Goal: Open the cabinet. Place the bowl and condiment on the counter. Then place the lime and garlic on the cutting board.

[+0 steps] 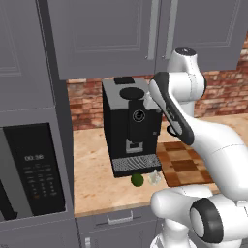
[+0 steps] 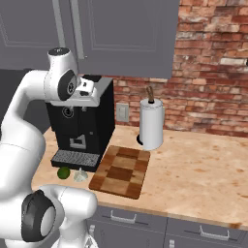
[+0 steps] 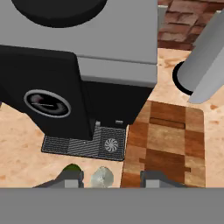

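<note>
I see the lime [image 3: 72,168] and garlic [image 3: 101,177] side by side near the table's [image 1: 97,160] front edge, just left of the cutting board [image 3: 168,140]. My tool [image 3: 111,178] hangs above them, jaws apart, empty. The garlic looks light and lumpy; I'd pinch across its widest part.

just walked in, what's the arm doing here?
Nothing is held yet. The gripper hangs above the counter with its jaws apart, looking down at the lime and garlic, which lie in front of the coffee machine just left of the cutting board. The cabinet doors are shut.
</note>
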You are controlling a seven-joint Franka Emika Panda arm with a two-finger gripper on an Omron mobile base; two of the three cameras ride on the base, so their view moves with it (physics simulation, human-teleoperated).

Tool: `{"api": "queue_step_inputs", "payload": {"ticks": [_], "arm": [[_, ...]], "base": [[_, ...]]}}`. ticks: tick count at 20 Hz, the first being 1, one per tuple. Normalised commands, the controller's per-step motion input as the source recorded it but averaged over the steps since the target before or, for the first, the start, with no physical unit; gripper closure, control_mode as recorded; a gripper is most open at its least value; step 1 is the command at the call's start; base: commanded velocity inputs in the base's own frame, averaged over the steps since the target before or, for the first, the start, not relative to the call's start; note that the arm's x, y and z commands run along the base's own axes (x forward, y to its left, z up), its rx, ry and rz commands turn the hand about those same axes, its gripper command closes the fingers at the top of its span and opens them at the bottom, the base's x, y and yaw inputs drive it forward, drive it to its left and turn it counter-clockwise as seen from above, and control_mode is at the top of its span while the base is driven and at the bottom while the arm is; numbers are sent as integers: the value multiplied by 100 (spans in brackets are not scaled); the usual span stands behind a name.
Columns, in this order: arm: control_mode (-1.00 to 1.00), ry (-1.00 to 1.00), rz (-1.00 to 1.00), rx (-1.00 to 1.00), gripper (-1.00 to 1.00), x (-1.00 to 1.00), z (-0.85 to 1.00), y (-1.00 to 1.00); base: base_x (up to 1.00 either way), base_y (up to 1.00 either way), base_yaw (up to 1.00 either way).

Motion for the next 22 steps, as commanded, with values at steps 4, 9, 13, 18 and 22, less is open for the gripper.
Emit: {"api": "queue_step_inputs", "payload": {"ticks": [4, 9, 13, 18, 22], "arm": [[-100, -7, 0, 0, -100, 0, 6, 1], [-100, -9, 0, 0, -100, 0, 25, 19], [-100, -10, 0, 0, -100, 0, 34, 25], [-100, -3, 0, 0, -100, 0, 47, 16], [-100, -6, 0, 0, -100, 0, 32, 0]], "base": [[0, 0, 0], [0, 0, 0], [0, 0, 0], [0, 0, 0], [0, 0, 0]]}}
